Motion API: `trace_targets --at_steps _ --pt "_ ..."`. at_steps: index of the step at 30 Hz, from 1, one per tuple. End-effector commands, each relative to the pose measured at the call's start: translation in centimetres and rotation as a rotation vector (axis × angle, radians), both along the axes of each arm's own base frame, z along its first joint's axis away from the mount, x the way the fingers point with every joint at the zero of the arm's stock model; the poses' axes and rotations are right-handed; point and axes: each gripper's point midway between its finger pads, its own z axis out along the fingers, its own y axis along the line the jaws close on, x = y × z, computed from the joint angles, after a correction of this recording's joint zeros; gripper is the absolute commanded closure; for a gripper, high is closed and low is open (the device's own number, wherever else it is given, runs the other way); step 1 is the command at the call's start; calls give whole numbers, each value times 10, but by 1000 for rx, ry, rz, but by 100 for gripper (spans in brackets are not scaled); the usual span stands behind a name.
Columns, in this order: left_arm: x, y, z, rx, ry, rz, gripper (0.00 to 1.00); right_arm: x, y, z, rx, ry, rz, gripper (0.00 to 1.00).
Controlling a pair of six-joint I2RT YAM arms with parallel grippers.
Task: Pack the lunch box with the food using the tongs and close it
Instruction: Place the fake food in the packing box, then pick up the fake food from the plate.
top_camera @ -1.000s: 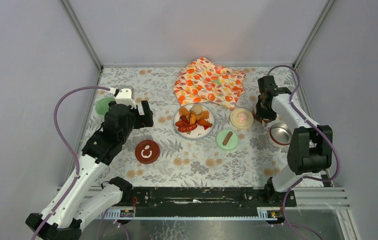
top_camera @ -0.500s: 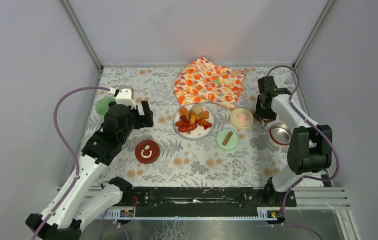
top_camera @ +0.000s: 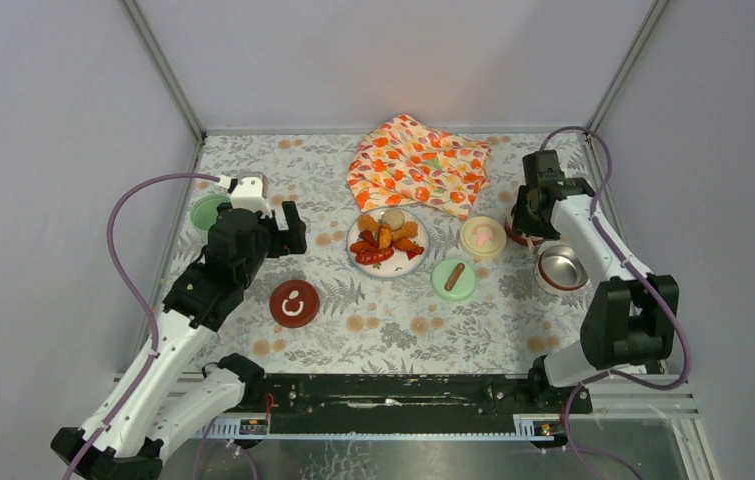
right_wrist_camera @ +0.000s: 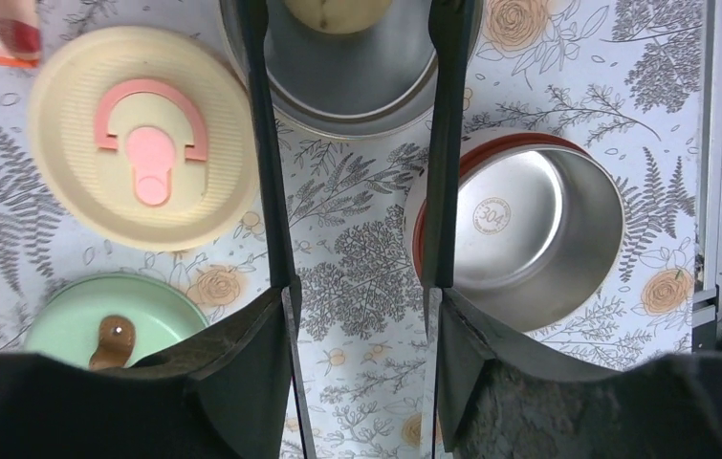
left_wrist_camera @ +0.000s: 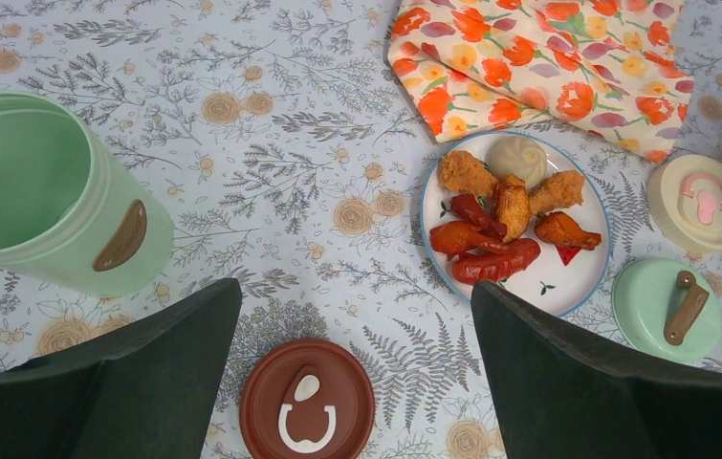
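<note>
Slim dark metal tongs (right_wrist_camera: 269,172) were gripped by the right claw (right_wrist_camera: 359,292), which was closed part-way on their two arms; these were seen reaching across a low steel bowl (right_wrist_camera: 338,81) in which a pale beige ball (right_wrist_camera: 338,11) lay. A second steel bowl with a dark red rim (right_wrist_camera: 529,239) was set just beside it. Orange-red fried chunks (left_wrist_camera: 491,215) were heaped on a white plate (left_wrist_camera: 577,287) near a cream lid (right_wrist_camera: 142,153) and a green lid (left_wrist_camera: 667,311). A tall mint-green cylinder (left_wrist_camera: 60,263) was stood uncovered at the left of the floral worktop (top_camera: 393,330); beside it the left claw (left_wrist_camera: 355,287) was held wide open, with nothing gripped
</note>
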Motion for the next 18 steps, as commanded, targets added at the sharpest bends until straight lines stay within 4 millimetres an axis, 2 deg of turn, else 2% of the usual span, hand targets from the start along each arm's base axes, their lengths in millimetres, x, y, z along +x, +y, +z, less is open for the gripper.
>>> trace_targets --at_steps 1,5,9,18 --pt "5 -3 14 -36 -63 -6 2 0 13 42 32 -91 32 43" --pt "5 -3 14 -37 -65 -4 2 -2 34 61 26 -100 110 42" --pt "5 -2 15 -38 -71 -5 2 -2 67 76 31 -101 220 41" --pt "6 3 17 -42 -83 13 2 -7 156 85 81 -72 478 42"
